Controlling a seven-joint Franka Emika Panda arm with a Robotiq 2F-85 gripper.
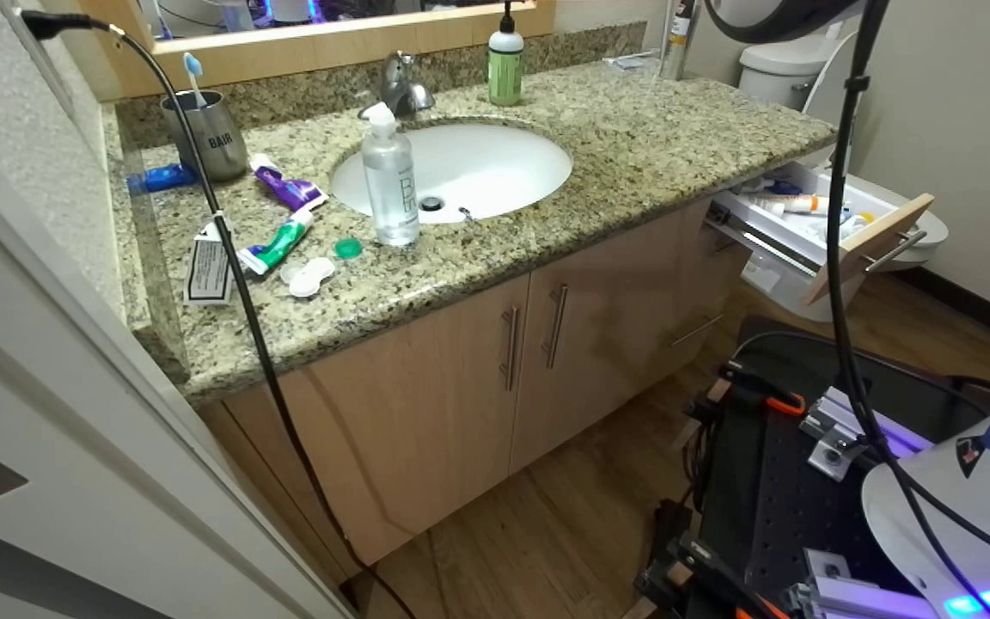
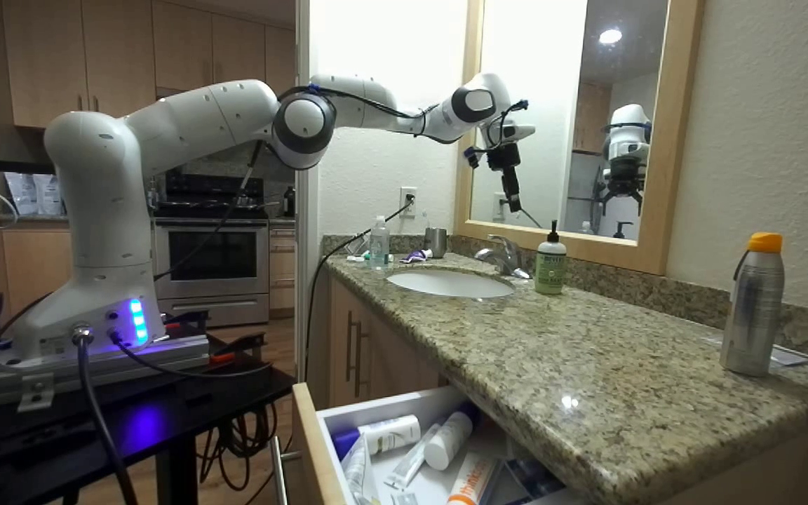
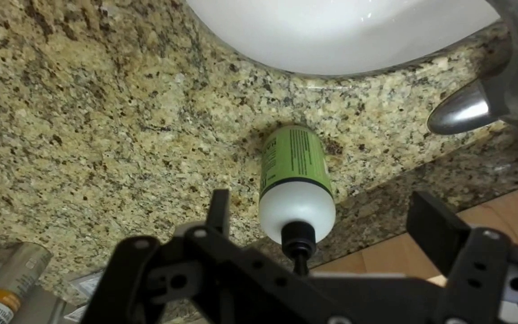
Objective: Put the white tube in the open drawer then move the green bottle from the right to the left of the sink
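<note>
The green bottle stands upright on the granite counter beside the faucet; it also shows in an exterior view and in the wrist view, with a black pump top. The white sink is next to it. My gripper is open and empty, high above the counter. In the wrist view the bottle's neck appears between the spread fingers, but they do not touch it. The open drawer holds several tubes; a slim white tube lies among them, its markings too small to read.
The chrome faucet is close to the bottle. A clear plastic bottle stands at the sink's front edge. A metal cup and purple and green tubes are left of it. A silver spray bottle and the mirror also show.
</note>
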